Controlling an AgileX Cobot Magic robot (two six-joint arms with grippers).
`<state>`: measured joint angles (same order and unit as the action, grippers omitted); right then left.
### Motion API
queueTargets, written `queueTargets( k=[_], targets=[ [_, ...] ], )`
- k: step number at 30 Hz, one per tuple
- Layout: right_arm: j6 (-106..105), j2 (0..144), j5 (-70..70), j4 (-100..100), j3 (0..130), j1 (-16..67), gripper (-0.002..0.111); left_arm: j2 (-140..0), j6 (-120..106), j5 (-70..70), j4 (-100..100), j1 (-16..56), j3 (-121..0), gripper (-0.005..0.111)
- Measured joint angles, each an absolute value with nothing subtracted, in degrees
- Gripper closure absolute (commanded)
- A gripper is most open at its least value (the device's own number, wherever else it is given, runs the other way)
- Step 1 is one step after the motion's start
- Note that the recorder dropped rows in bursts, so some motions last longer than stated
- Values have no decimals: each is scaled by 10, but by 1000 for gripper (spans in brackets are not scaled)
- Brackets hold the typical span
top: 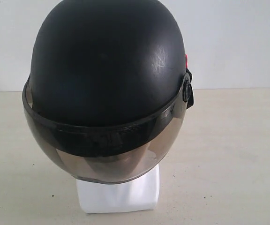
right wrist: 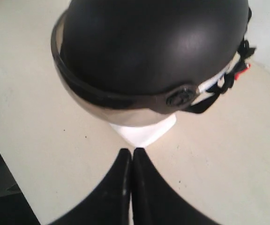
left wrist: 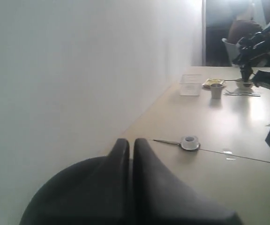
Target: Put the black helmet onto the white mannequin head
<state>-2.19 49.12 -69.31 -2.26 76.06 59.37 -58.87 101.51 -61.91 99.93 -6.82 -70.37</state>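
The black helmet sits on top of the white mannequin head, whose squarish base alone shows below the smoky visor; the face is hidden. In the right wrist view the black helmet covers the mannequin head, and my right gripper is shut and empty, a short way off its base. My left gripper is shut too, holding nothing, pointing along a white wall toward the helmet. Neither gripper appears in the exterior view.
The helmet's chin strap with a red tag hangs at its side. Far down the table in the left wrist view lie a small round white object with a thin rod, a clear box, a cup and another black arm.
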Motion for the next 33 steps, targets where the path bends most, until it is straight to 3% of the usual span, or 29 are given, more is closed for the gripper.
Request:
queueTargets(
  k=[3, 8, 18, 22, 29, 33],
  targets=[
    [7, 428, -639, -30, 672, 594, 108, -532, 1017, -585, 998, -89, -636, 102],
    [40, 342, -419, -33, 495, 594, 108, -433, 1019, -493, 998, -101, -486, 102],
    [45, 304, -20, -33, 211, 594, 108, -269, 1020, -295, 1004, -102, -214, 102],
    [45, 304, -21, -33, 186, 594, 108, -218, 1090, -260, 1004, -102, -156, 102],
    [45, 304, -23, -33, 186, 594, 108, -200, 1195, -479, 973, -102, -146, 102],
    [45, 304, -23, -33, 186, 594, 108, -200, 1077, -515, 840, -102, -146, 102]
  ],
)
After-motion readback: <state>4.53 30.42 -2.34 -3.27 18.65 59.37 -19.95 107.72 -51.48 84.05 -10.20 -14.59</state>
